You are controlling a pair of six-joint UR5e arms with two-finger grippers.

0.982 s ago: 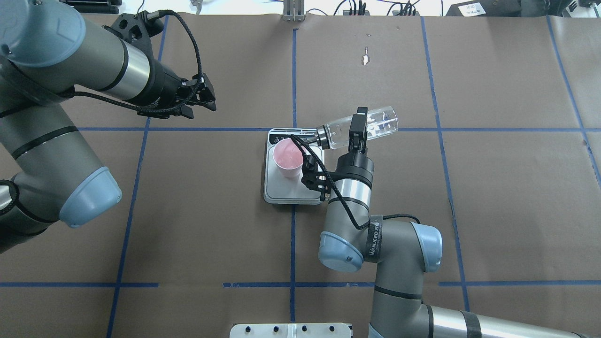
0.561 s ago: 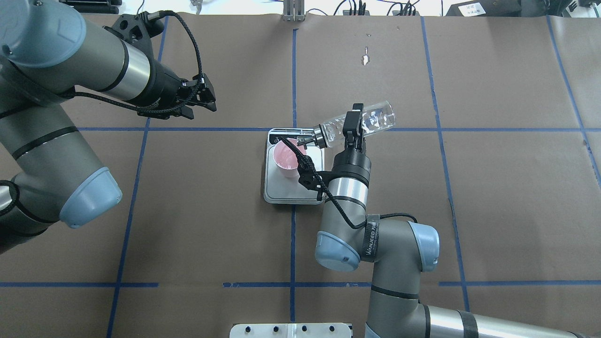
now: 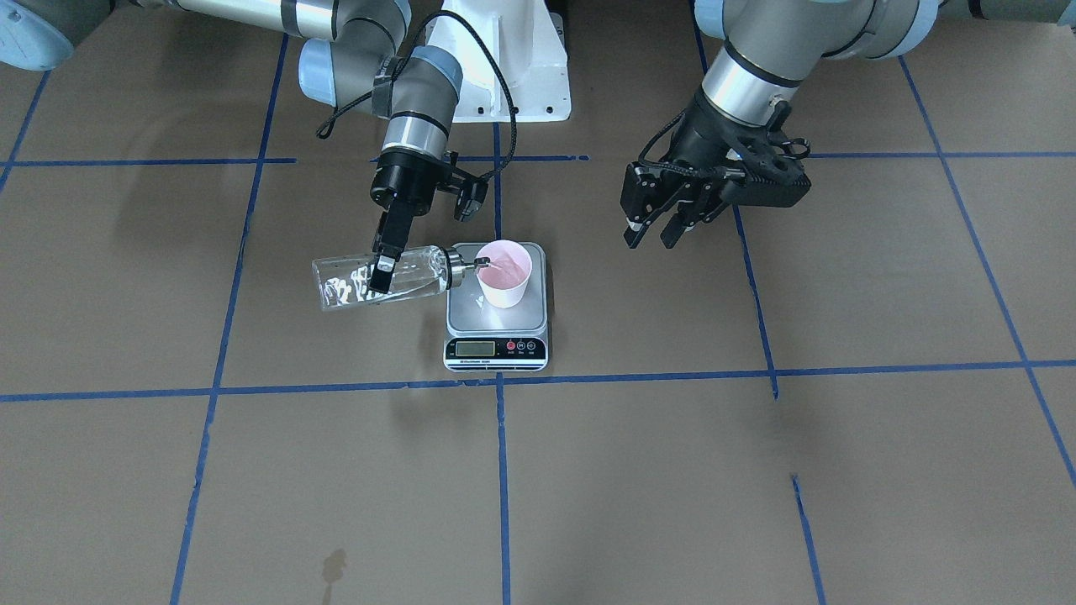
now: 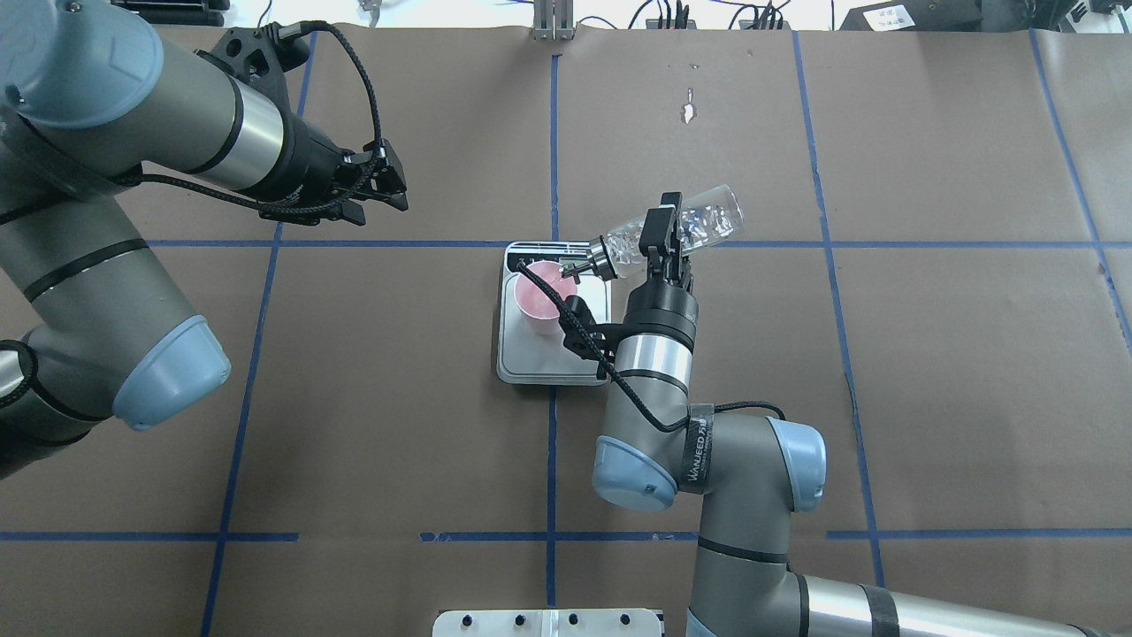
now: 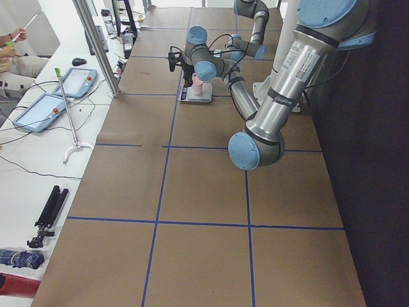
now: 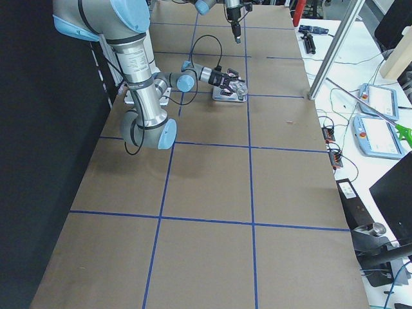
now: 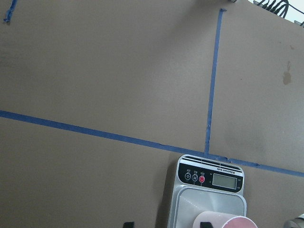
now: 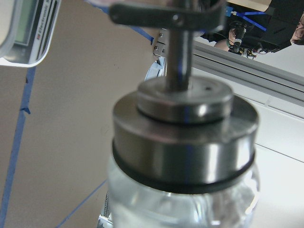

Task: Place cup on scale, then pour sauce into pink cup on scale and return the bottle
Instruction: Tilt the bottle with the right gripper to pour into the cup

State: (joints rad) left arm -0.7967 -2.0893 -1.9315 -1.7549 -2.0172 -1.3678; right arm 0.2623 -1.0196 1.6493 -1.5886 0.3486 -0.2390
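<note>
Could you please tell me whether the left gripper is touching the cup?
Apart. The front-facing view shows the left gripper hanging open, with a wide stretch of table between it and the cup on the scale.

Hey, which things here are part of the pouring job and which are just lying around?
In the job: bottle, held by the right gripper; pink cup; scale under it.
Lying about: two control tablets and a black folded stand on the side bench; left gripper, open, idle.
</note>
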